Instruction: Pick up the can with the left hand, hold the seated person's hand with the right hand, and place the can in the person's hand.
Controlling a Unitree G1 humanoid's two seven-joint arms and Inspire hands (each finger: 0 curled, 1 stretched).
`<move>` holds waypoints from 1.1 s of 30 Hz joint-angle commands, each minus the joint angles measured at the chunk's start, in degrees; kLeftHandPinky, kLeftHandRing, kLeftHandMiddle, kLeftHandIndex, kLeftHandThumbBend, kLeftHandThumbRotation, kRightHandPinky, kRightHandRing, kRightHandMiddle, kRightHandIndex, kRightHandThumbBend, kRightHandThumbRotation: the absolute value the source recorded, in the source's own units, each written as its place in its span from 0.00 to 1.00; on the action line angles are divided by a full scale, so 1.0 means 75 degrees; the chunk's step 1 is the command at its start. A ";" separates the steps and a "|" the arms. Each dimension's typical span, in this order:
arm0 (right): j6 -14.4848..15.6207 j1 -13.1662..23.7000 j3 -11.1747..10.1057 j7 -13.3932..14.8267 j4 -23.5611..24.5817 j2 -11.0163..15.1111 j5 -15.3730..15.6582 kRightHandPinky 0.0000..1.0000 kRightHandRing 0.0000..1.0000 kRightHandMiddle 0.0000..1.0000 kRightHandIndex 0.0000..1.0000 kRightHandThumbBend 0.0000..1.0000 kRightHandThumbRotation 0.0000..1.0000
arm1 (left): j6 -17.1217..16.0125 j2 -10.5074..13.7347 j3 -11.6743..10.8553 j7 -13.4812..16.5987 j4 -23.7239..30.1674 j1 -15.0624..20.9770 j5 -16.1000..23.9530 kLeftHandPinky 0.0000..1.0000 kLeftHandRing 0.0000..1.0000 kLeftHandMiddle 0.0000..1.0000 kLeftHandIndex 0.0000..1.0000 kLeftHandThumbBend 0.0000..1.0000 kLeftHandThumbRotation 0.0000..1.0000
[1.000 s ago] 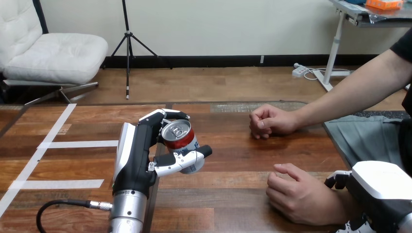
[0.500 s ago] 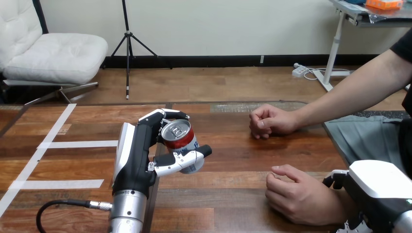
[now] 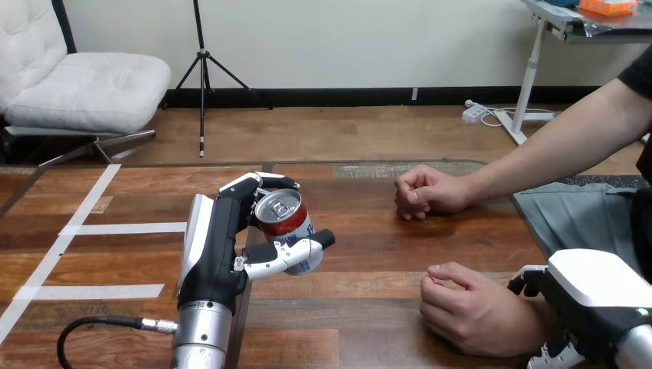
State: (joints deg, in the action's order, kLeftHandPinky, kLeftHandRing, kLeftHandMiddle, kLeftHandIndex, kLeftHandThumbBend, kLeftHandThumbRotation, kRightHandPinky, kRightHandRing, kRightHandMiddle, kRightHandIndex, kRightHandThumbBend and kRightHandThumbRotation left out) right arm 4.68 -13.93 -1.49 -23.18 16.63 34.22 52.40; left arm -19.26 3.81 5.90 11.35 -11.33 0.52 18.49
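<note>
A red-and-white can [image 3: 284, 225] with a silver top is upright in my left hand [image 3: 219, 246], whose fingers and thumb are curled round it left of the table's middle. The person's near hand [image 3: 470, 311] rests loosely curled, knuckles up, on the table at the front right. My right hand [image 3: 596, 300] is at the bottom right corner, against that hand's wrist; how it meets the wrist is hidden. The person's far hand [image 3: 425, 192] lies as a fist further back on the table.
White tape strips [image 3: 92, 227] mark the wooden table [image 3: 369, 254] at the left. The person's grey trousers show beyond the table's right edge. The person's forearm [image 3: 553, 146] reaches in from the right.
My right hand has edged left, closer in on the person's near wrist. That hand shifted slightly. The left hand and the can have not moved.
</note>
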 commanded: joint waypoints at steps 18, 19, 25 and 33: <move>0.0213 0.0895 0.0462 -0.0410 -0.0293 0.0436 0.0318 0.66 0.73 0.77 0.75 0.82 0.01 | -0.0251 0.0030 -0.0061 0.0061 0.0327 0.0447 -0.0032 0.46 0.42 0.44 0.57 0.69 0.00; 0.0224 0.0905 0.0472 -0.0430 -0.0298 0.0446 0.0315 0.66 0.73 0.77 0.75 0.82 0.01 | -0.0253 0.0031 -0.0061 0.0059 0.0330 0.0446 -0.0035 0.46 0.42 0.44 0.57 0.69 0.00; 0.0307 0.0983 0.0527 -0.0479 -0.0380 0.0479 0.0308 0.67 0.74 0.77 0.75 0.81 0.00 | -0.0297 0.0037 -0.0065 0.0051 0.0329 0.0439 -0.0059 0.46 0.42 0.44 0.57 0.69 0.00; 0.0348 0.1050 0.0551 -0.0469 -0.0510 0.0466 0.0251 0.67 0.73 0.76 0.75 0.78 0.00 | -0.0262 0.0048 -0.0067 0.0045 0.0358 0.0429 -0.0051 0.46 0.43 0.44 0.57 0.69 0.00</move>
State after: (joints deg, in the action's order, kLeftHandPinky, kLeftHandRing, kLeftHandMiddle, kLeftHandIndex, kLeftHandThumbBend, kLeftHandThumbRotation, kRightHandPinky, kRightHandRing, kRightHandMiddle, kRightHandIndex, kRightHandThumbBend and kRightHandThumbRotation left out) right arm 6.64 -9.71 2.14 -26.53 13.83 36.34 54.35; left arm -19.26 4.00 5.88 11.36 -11.32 0.51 18.54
